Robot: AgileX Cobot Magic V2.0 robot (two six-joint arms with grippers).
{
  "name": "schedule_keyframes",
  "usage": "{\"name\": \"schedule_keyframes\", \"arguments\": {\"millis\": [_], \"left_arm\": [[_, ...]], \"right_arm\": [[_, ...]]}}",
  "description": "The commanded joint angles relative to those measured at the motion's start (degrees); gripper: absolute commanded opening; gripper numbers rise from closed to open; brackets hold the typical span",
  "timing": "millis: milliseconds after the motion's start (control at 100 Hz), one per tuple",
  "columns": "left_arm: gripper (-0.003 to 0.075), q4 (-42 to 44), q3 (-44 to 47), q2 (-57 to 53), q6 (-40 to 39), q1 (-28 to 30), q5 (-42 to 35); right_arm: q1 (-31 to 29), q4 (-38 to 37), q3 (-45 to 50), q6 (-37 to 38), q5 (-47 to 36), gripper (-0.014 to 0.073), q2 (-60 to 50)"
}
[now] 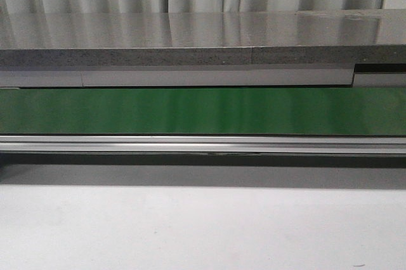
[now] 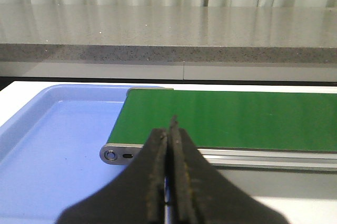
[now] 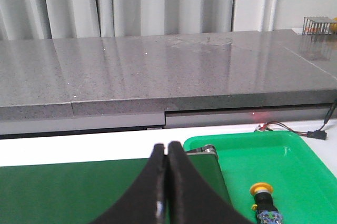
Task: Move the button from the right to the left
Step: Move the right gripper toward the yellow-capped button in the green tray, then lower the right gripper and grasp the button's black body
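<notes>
Right gripper: my fingers were pressed together, holding nothing; left gripper: likewise
Button: lay in the green tray, just off the belt's end
Handling: I judged it light, rigid; yellow cap slippery, so grasp the black body

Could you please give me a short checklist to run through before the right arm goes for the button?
1. Button located: ok, it lies in the green tray.
2. Right end effector open for a grasp: not ok, fingers closed together.
3. Left end effector empty: ok, shut on nothing.
4. Green belt free of objects: ok in the front view.
5. Blue tray ready to receive: ok, nothing visible in it.
6. Button's exact pose: cannot tell, it sits at the picture's edge.
</notes>
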Motion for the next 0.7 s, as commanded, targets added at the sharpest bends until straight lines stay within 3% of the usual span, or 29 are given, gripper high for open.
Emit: {"name": "schedule_keyframes", "arguments": {"millis": [0,300,690], "left_arm": [[-0.002,-0.2,2.6,-1.8,-0.8,0.1,-4.4],[-0.002,-0.2,2.6,-1.8,-0.8,0.1,-4.4],[-0.002,-0.2,2.6,-1.8,-0.8,0.1,-4.4]], "right_arm": [[-0.2,-0.7,-5.0,0.0,-3.2,-0.0067,4.4],[-0.2,-0.8,-13.6,0.0,-1.6,-0.0067,19.3],[-0.5,-3.8,-25.1,-0.1,14.2,-0.0066,39.6]]}}
